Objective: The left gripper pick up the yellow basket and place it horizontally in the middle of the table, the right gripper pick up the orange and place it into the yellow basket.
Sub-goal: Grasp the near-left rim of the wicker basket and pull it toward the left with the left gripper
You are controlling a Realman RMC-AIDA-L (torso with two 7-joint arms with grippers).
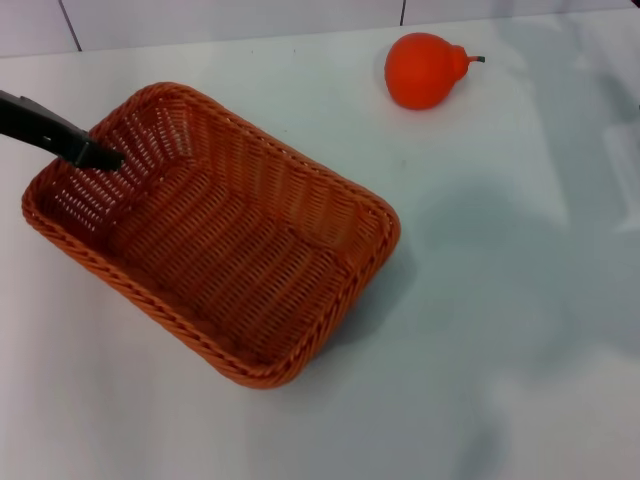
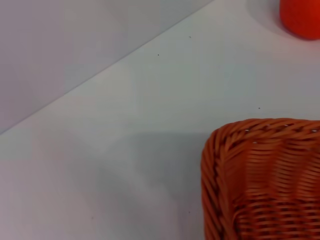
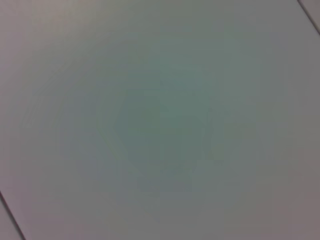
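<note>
The basket [image 1: 215,235], an orange-brown woven rectangle, lies at an angle on the white table [image 1: 500,330] at the left of the head view. The left gripper [image 1: 100,157] comes in from the left edge as slim black fingertips at the basket's far-left rim. One corner of the basket shows in the left wrist view [image 2: 265,180]. The orange [image 1: 426,69], bright orange-red with a narrowed neck and a dark stem, lies on the table at the back right, apart from the basket; its edge shows in the left wrist view [image 2: 302,17]. The right gripper is out of view.
The right wrist view shows only bare tiled wall [image 3: 160,120]. A tiled wall [image 1: 230,20] runs along the table's far edge.
</note>
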